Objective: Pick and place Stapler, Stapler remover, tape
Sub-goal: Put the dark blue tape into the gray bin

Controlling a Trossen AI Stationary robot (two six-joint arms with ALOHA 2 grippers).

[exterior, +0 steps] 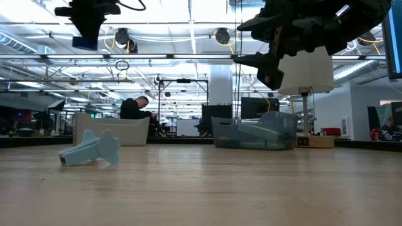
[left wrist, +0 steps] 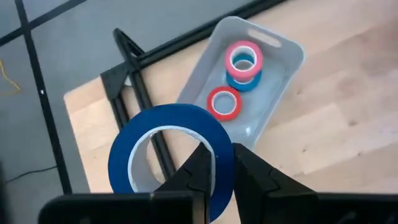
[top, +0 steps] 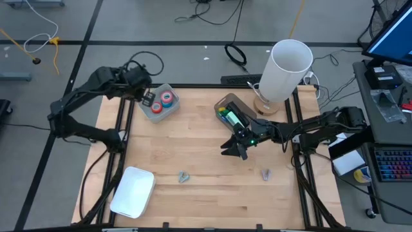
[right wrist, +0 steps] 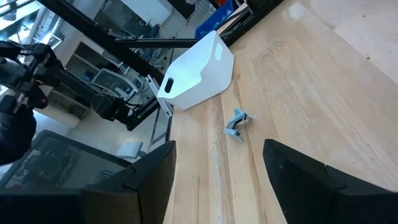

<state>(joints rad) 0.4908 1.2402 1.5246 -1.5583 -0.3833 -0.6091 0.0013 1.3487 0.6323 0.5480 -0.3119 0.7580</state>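
The left gripper [left wrist: 217, 171] is pinched on the rim of a blue tape roll [left wrist: 166, 158], a glossy ring with a pale inner core, held up over the far left corner of the counter [top: 199, 145], just beside a grey plastic bin [top: 159, 111]. That bin has rounded corners and a slotted handle, and inside it lie a small red roll [left wrist: 224, 103] flat on the bottom and a pink roll [left wrist: 243, 58] stacked on another blue one [left wrist: 244, 81].

The right gripper [top: 233, 149] hangs above the middle of the counter with its dark fingers spread wide and nothing between them. Just behind it sits a second clear bin [top: 232, 111] with something green and yellow in it.

The counter is pale wood with a visible grain, framed by black metal rails. Two small grey-blue staple removers [top: 184, 176] [top: 266, 174] lie near the front edge, well apart, and a smooth white tray [top: 132, 191] sits at the front left corner. A white cylindrical lamp shade [top: 288, 69] stands at the far right. Beyond is a lit workshop, where a person [exterior: 135, 108] sits bent over.
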